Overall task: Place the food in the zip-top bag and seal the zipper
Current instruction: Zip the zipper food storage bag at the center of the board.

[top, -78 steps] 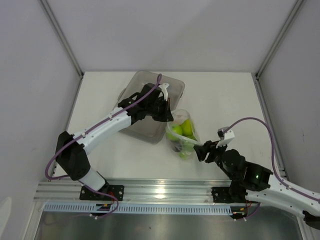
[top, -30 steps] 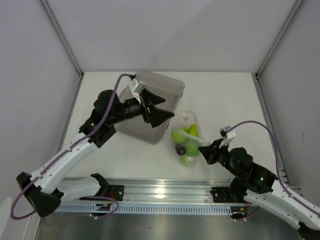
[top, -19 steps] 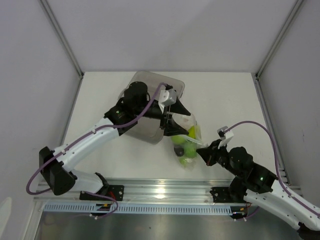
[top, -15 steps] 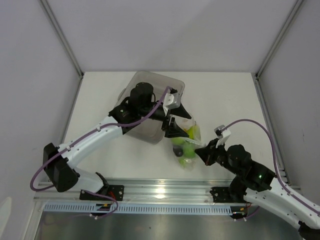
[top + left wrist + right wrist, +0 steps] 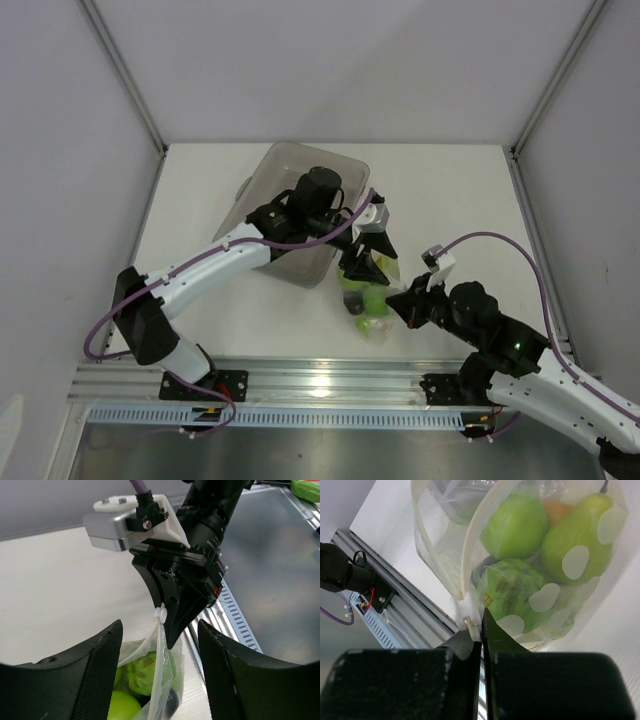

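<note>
**Bag loaded, right pincer clamped on its edge, left jaws wide**

Left of centre on the white table (image 5: 450, 190), the grey tray (image 5: 280, 175) sits at the back. The left arm stretches across it toward the middle.

Next along, the left gripper (image 5: 365, 262) hangs right over the zip-top bag (image 5: 372, 300). It is released. Its own camera shows the two black fingers (image 5: 100, 665) spread apart, one on each side of the bag's upstanding edge, and neither one touches the plastic. The white slider (image 5: 160, 615) stands in the gap between them.

The bag is at centre, just right of the tray's near corner and between the two grippers. The food is inside it. The right wrist camera shows three green fruits (image 5: 515, 525) packed against the clear wall. An orange fruit (image 5: 559, 509) peeks out behind them. From the left wrist, a dark piece (image 5: 172, 700) shows low in the bag. The zipper (image 5: 465, 555) curves down the mouth as a pale strip and ends at the slider. Whether the mouth is sealed I cannot tell.

On the right, the right gripper (image 5: 405, 300) is clenched. Its jaws are pinched flat on the bag's edge, just beside the slider, at the bag's right side.

Nearest of all, the metal rail (image 5: 320, 380) runs along the table's near edge.
</note>
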